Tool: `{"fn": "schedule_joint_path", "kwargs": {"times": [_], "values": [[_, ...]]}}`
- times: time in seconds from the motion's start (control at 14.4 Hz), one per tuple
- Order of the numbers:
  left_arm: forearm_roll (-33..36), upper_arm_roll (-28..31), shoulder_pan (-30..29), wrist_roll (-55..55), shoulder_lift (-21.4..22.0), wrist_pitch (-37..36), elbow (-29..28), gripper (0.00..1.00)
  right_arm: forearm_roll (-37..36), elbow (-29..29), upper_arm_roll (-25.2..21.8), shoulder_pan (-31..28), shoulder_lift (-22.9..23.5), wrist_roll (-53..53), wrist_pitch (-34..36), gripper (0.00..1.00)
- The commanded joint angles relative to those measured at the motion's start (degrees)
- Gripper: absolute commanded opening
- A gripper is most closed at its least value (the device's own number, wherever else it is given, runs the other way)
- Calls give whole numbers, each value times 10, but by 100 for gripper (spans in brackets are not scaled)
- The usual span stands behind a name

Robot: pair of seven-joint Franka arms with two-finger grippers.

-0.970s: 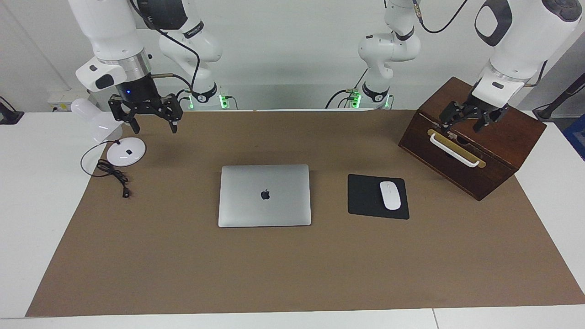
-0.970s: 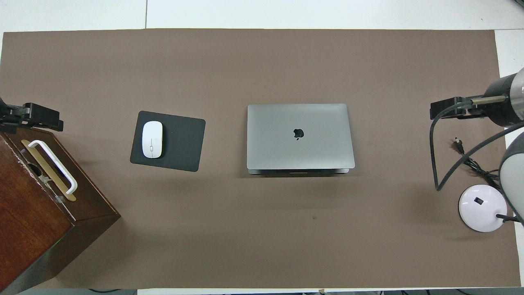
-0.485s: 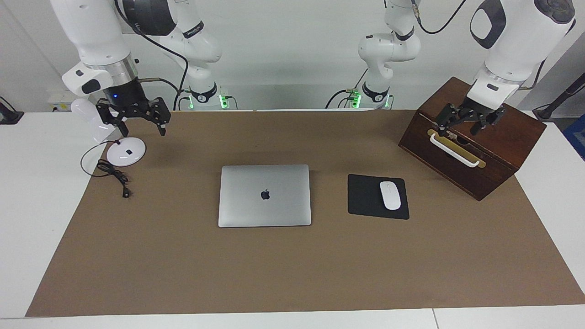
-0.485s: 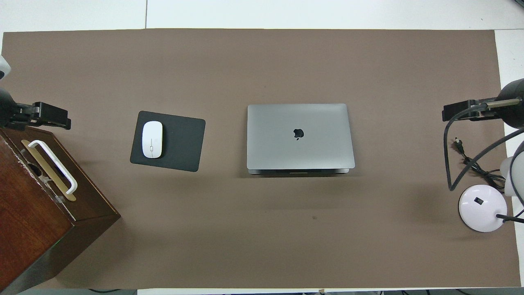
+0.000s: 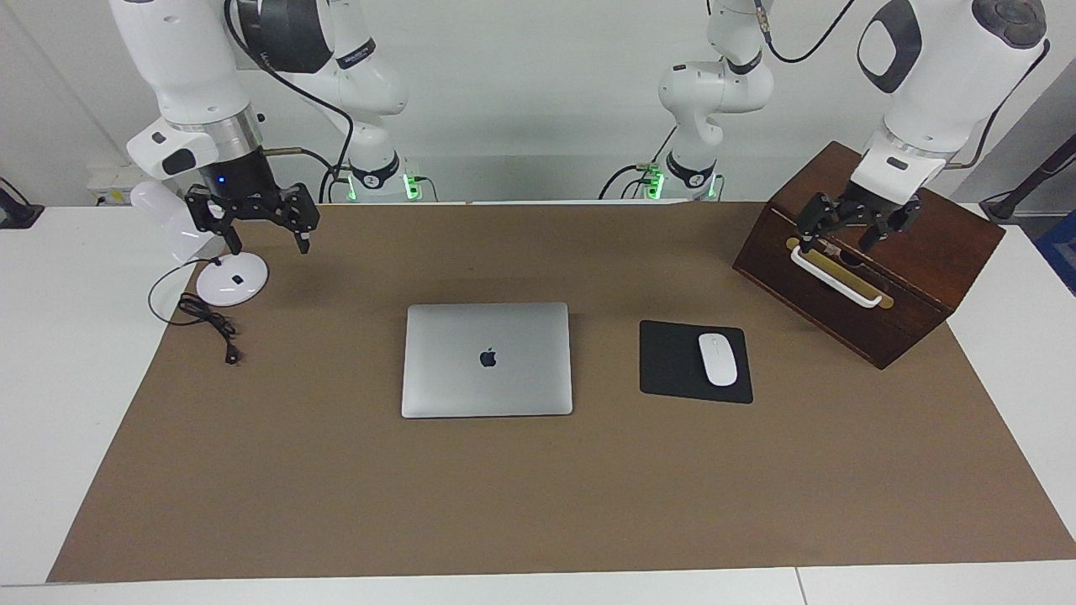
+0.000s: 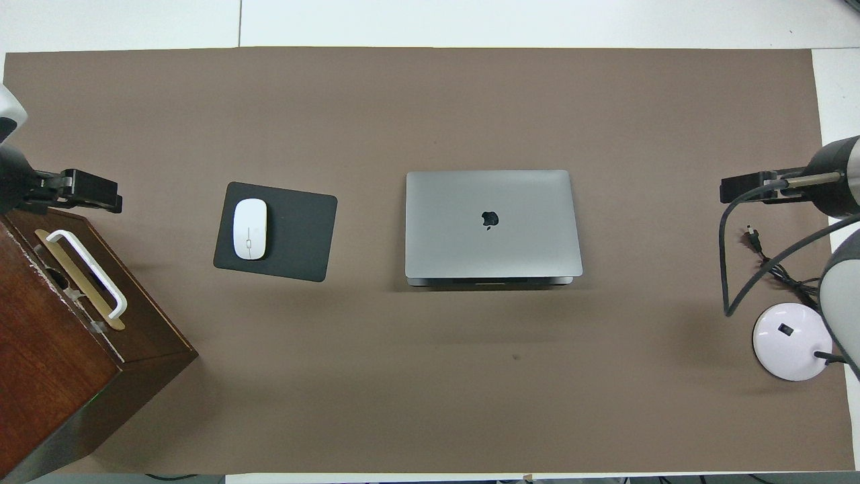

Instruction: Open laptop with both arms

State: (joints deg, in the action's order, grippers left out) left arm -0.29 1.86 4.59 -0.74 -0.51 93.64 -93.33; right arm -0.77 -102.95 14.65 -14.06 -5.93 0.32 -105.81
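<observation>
Laptop (image 5: 487,360) lies shut, untouched. Both wide-spread claws hang well apart from it: right claw (image 5: 264,239) at ten o'clock, left claw (image 5: 845,235) at two, over the wooden box (image 5: 916,286). Pulling the lid one-handed could slide it into the mouse (image 5: 718,359).

One laptop (image 5: 487,360); one mouse (image 5: 718,359)

My silver-grey laptop (image 5: 487,360) carries a dark apple logo on its plain lid. It lies on a flat brown mat (image 5: 538,504) spread over my white table (image 5: 59,378). The mouse pad (image 5: 672,361) is solid black, the mouse (image 5: 718,359) on it white. My wooden box (image 5: 870,252) is dark reddish brown (its handle (image 5: 836,276) white on a brass-coloured plate). My lamp (image 5: 231,278) is white with a black cord (image 5: 206,319).
</observation>
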Motion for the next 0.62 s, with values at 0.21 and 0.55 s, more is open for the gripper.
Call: {"fn": "schedule_joint_path", "kwargs": {"times": [0.21, 0.55], "values": [[-6, 6, 4, 7, 18, 17, -23, 100, 48, -93, -15, -19, -45, -54, -102, 100], [-6, 7, 4, 8, 17, 25, -23, 0, 83, -117, -28, -35, -43, -120, -145, 100]]}}
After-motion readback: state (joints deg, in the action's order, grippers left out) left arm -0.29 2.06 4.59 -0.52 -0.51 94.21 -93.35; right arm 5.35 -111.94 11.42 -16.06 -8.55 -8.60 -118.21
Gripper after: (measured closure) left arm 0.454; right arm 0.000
